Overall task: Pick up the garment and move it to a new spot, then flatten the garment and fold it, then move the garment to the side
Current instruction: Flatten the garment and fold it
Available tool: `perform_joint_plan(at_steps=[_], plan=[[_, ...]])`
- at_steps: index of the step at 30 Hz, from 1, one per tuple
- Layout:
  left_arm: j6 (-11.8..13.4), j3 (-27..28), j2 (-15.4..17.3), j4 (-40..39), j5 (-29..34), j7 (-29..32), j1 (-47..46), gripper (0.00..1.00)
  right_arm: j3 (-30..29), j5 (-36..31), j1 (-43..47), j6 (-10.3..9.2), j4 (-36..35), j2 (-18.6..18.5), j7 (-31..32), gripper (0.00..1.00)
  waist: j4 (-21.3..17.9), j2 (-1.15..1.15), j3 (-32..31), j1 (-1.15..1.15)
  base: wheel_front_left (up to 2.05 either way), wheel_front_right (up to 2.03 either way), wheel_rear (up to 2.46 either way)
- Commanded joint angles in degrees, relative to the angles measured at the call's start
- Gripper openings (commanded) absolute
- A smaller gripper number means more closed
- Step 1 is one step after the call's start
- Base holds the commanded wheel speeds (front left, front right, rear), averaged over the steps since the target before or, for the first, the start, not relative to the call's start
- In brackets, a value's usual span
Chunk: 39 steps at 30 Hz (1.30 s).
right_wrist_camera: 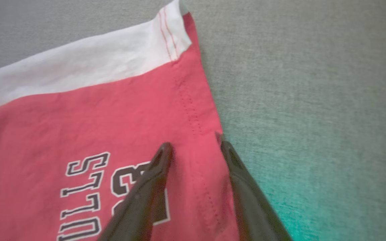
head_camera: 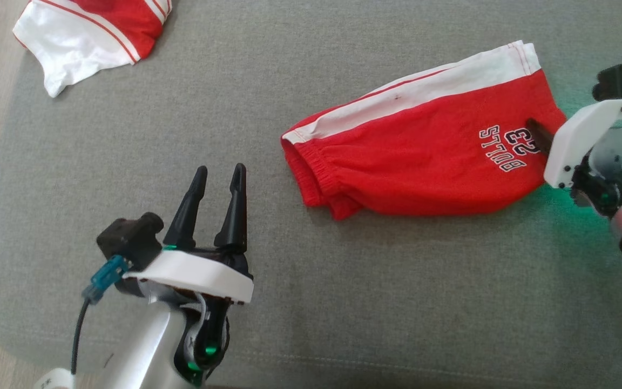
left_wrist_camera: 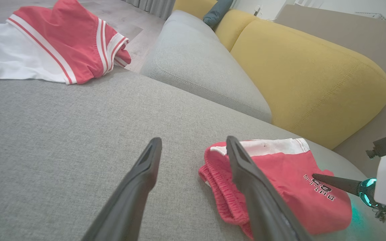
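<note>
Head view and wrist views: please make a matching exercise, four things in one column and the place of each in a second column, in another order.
1 left gripper
2 right gripper
3 red shorts
4 striped garment

A far left corner of the sofa
B open, above bare sofa
C astride the shorts' hem
D right half of the sofa

Pairs: 1-B, 2-C, 3-D, 4-A

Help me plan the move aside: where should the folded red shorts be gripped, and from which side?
Best guess: grip the red shorts at the stitched leg hem by the lettering, coming from the robot's right. That edge lies flat and exposed, and the right gripper straddles it.
</note>
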Motion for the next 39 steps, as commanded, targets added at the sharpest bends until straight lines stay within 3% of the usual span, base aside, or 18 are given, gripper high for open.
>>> perform_joint_plan(at_steps=[1, 2, 3, 15, 26, 39], plan=[[-0.4, 2.0, 0.1, -1.7, 0.6, -0.7, -0.5, 1.0, 1.4, 0.7, 1.7, 0.39, -1.1, -0.2, 0.6, 0.23, -0.2, 0.0, -0.1, 0.0, 0.0, 0.0, 0.0], [-0.4, 2.2, 0.1, -1.6, 0.7, -0.7, -0.5, 1.0, 1.5, 1.0, 1.8, 0.39, -1.4, -0.2, 0.3, 0.07, -0.3, 0.0, -0.3, 0.0, 0.0, 0.0, 0.0], [-0.5, 2.3, 0.1, -1.5, 0.8, -0.7, -0.4, 1.0, 1.6, 1.3, 2.0, 0.39, -1.6, -0.1, -0.1, 0.0, -0.4, 0.0, -0.5, 0.0, 0.0, 0.0, 0.0], [-0.2, 3.4, 1.0, -0.8, 1.0, -0.7, 1.7, 1.0, 1.1, 3.9, 5.4, 0.39, -3.4, 1.8, -11.9, 0.0, -6.0, 0.0, -4.3, 0.0, 0.0, 0.0, 0.0], [0.6, 4.1, 2.2, -1.1, 1.3, -0.7, 2.7, 1.0, -1.4, 2.3, 11.4, 0.39, -2.9, 5.2, -21.5, 0.0, -12.3, 0.0, -5.8, 0.0, 0.0, 0.0, 0.0], [0.6, 4.1, 2.3, -0.1, 1.3, -0.7, 2.0, 1.0, -5.0, 0.1, 13.3, 0.39, -2.4, 7.0, -25.2, 0.0, -12.7, 0.0, -6.4, 0.0, 0.0, 0.0, 0.0]])
